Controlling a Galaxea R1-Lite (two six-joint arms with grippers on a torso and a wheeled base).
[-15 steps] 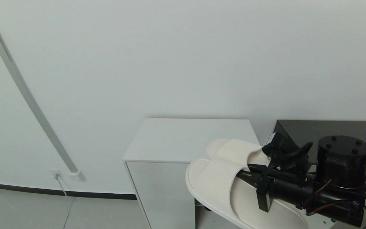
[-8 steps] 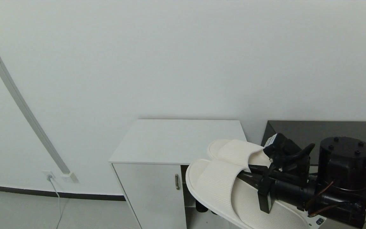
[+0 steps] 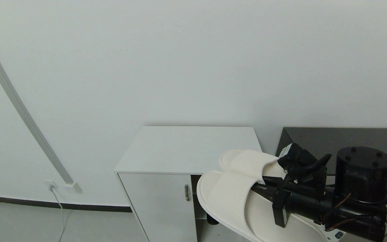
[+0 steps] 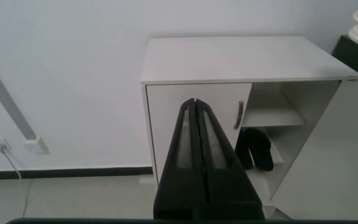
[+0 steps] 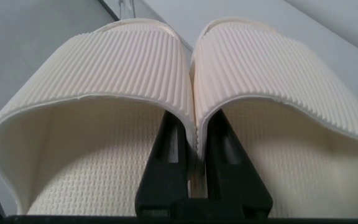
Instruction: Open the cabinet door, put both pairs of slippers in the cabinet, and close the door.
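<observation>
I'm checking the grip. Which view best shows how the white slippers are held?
The right wrist view: one finger of the right gripper sits inside each of the white slippers, pinching their inner walls together. The head view shows them from the side, partly behind the arm; the left wrist view catches just their toes.

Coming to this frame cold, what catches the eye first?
The white slippers, pinched side by side by the right gripper, hang before the white cabinet. Its right door stands open, with a dark pair of slippers under the shelf inside. The left gripper, shut and empty, points at it.
</observation>
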